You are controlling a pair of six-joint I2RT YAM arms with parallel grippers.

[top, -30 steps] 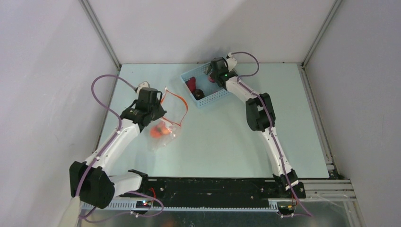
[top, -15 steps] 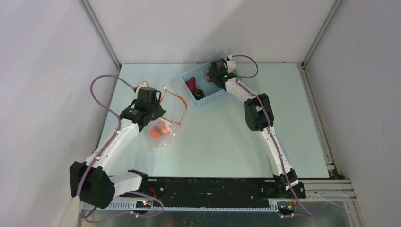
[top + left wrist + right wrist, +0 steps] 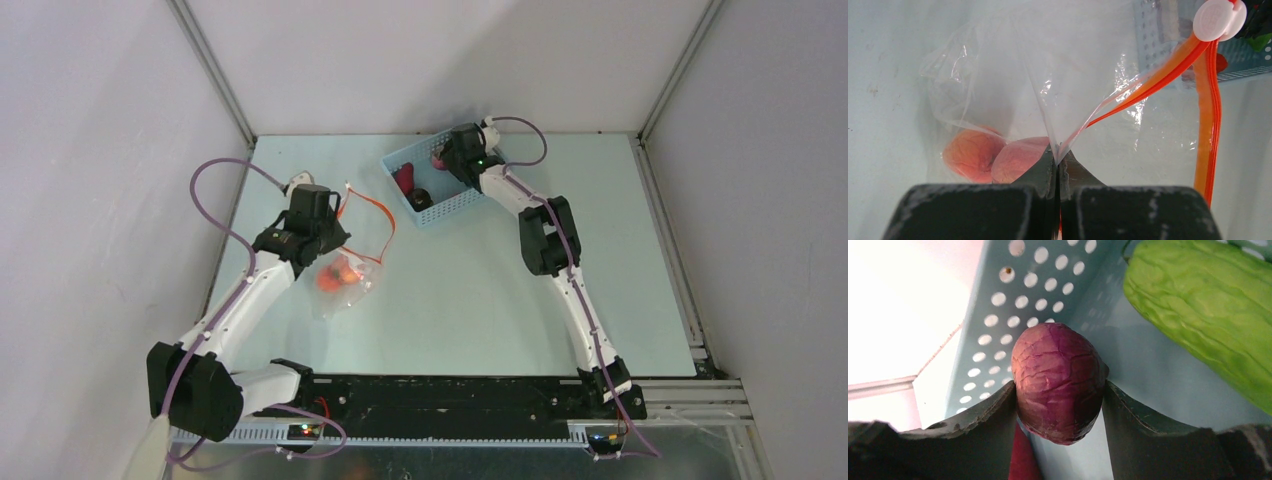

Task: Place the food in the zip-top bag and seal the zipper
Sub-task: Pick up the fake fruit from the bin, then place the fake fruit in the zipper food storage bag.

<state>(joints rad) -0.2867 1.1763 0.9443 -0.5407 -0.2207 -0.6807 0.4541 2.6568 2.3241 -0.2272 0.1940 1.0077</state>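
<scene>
Peach-orange fruits [image 3: 970,152], 2 in bag [image 3: 998,60], 1 purple fruit [image 3: 1058,370] in right gripper [image 3: 1059,388]

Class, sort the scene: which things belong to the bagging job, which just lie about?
Job: clear crinkly zip-top bag; red-orange zipper strip; peach-orange toy fruits; purple ridged toy vegetable; green bumpy toy vegetable.
Lying about: light-blue perforated plastic basket.

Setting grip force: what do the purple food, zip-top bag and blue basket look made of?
Purple food: probably moulded plastic or rubber, matte, with wrinkled veins; hardness unclear.
Zip-top bag: thin clear film, glossy, creased with glints.
Basket: light-blue plastic, smooth, punched with round holes, seemingly rigid.
</scene>
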